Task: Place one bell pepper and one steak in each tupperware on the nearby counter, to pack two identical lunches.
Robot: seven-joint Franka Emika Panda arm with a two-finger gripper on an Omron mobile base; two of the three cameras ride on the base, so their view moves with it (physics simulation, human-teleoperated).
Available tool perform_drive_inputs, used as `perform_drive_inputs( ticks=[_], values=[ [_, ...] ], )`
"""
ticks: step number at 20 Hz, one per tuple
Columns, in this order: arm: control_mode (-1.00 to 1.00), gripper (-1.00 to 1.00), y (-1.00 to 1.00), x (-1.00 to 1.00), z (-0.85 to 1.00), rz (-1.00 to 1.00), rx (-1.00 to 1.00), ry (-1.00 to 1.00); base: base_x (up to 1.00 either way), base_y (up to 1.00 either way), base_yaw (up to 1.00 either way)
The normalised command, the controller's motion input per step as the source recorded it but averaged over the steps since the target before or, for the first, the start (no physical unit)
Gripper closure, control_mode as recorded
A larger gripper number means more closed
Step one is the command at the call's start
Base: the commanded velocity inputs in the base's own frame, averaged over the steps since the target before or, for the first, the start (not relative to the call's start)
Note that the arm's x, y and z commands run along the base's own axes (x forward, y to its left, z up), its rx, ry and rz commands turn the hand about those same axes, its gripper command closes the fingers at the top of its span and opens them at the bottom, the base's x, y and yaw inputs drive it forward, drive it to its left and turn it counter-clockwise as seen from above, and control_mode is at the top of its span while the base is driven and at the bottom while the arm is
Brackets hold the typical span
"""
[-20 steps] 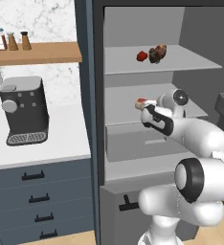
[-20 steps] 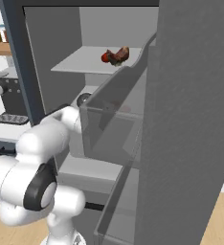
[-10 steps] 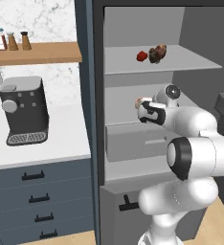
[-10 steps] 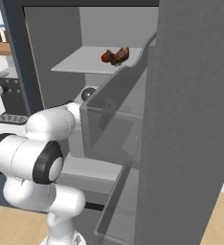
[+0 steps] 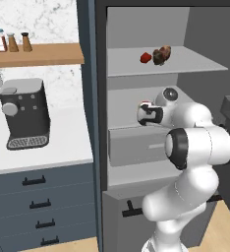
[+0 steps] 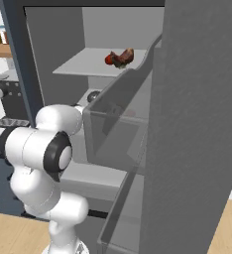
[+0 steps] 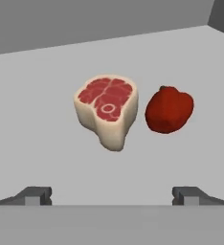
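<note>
We look down along our gripper (image 7: 112,194) at a flat grey fridge shelf (image 7: 37,119). Our two finger tips (image 7: 35,195) stand wide apart at the bottom of the hand view, and nothing is between them.

A steak (image 7: 108,109) lies on the shelf, ahead of our fingers and a little to the left of the middle. Its red face looks up at us. Its long way runs from a wide top down to a thin tip, and the tip points back at us. A red bell pepper (image 7: 169,109) sits just beside the steak, on its right, with a thin gap between them. It looks a bit smaller than the steak.

We think the steak is the nearer one to the middle of our open fingers, so we go for it by moving forward and a bit left. The pepper is so close that a finger might bump it.

From the left base view, another steak (image 5: 161,54) and another bell pepper (image 5: 145,57) rest on the higher shelf, above our hand.
</note>
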Motion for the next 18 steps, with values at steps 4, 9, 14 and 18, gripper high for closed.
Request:
perform_drive_inputs(
  ticks=[4,9,14,18],
  values=[
    [-1.00,-1.00,0.00,0.17,0.00,0.00,0.05,0.02,0.00,0.00,0.00],
    [-1.00,-1.00,-0.03,0.00,-0.02,0.00,0.00,0.00,0.00,0.00,0.00],
    [-1.00,-1.00,-0.03,0.19,-0.02,0.00,0.00,0.00,0.00,0.00,0.00],
    [-1.00,-1.00,0.00,0.44,0.00,0.00,0.00,0.00,0.00,0.00,0.00]
  ],
)
